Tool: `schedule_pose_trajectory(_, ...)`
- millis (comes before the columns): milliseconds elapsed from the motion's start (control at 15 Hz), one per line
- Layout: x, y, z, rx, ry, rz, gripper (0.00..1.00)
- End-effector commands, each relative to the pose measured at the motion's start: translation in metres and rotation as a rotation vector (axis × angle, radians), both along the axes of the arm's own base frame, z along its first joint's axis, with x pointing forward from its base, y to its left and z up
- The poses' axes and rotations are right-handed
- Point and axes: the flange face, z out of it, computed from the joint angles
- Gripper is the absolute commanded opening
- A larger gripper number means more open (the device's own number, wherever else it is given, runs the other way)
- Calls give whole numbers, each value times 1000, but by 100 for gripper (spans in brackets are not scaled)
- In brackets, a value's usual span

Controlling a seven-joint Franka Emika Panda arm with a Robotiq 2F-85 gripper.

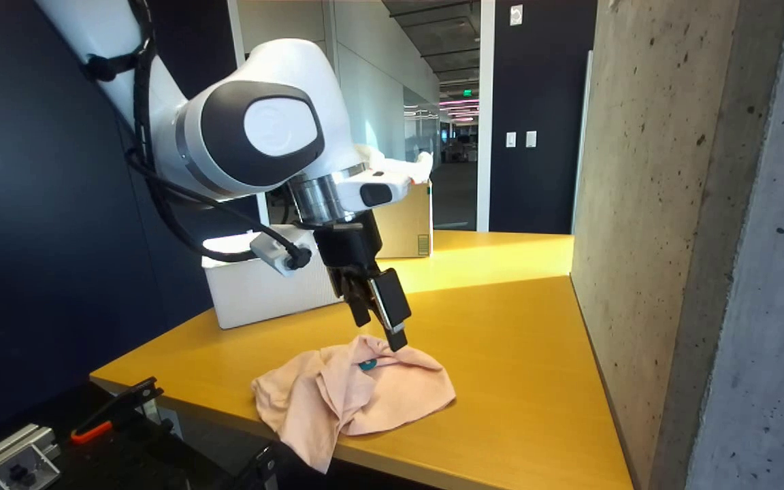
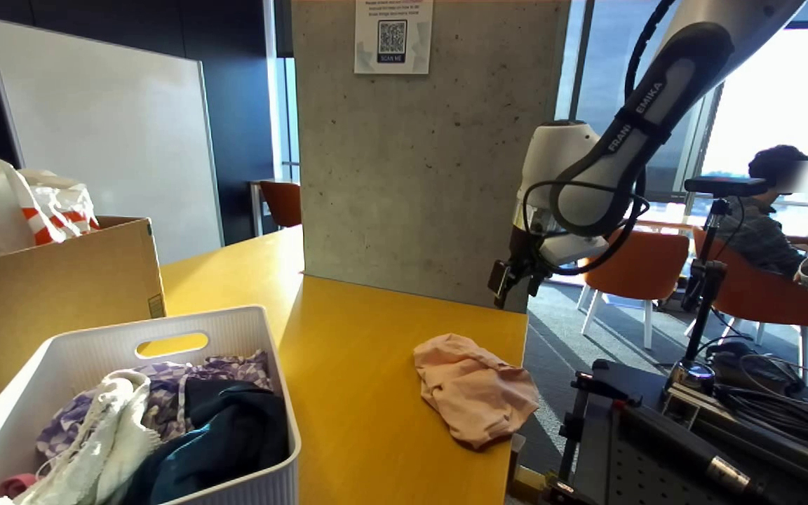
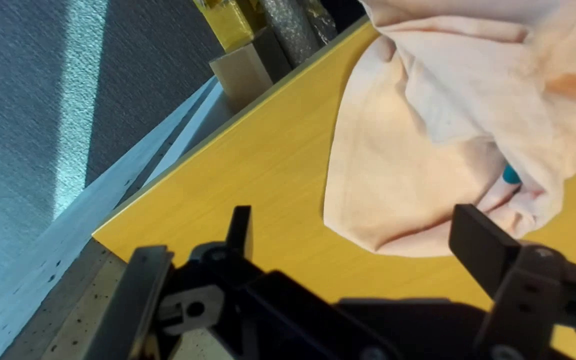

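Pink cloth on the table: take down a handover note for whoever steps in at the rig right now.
Gripper: open, holding nothing, hanging higher than the pink cloth and apart from it.
Cloth: loosely bunched on the table, partly over its edge; a small teal spot shows among the folds.
White basket: on the same table, with fabrics in it.
Done: the cloth is out of the jaws and lies on the table.
Left: the folds and the overhang; the cloth is not flat.

Bin [image 1: 269,294] and concrete wall [image 1: 661,197] bound open tabletop [image 1: 508,354].
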Motion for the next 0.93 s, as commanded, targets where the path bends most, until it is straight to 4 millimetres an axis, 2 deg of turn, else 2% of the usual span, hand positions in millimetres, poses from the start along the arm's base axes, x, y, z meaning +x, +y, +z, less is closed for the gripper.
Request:
schedule_pose_trajectory(0,11,-7,17,132,-75,-88,100)
schedule_pose_trajectory(200,39,-19,18,240,-105,-122,100)
schedule_pose_trajectory(400,66,-39,9,308,-99,-139,100)
schedule_pose_trajectory(600,89,-50,-16,343,-61,-146,100)
schedule_pose_trajectory(867,109,-45,-59,362,12,-142,100)
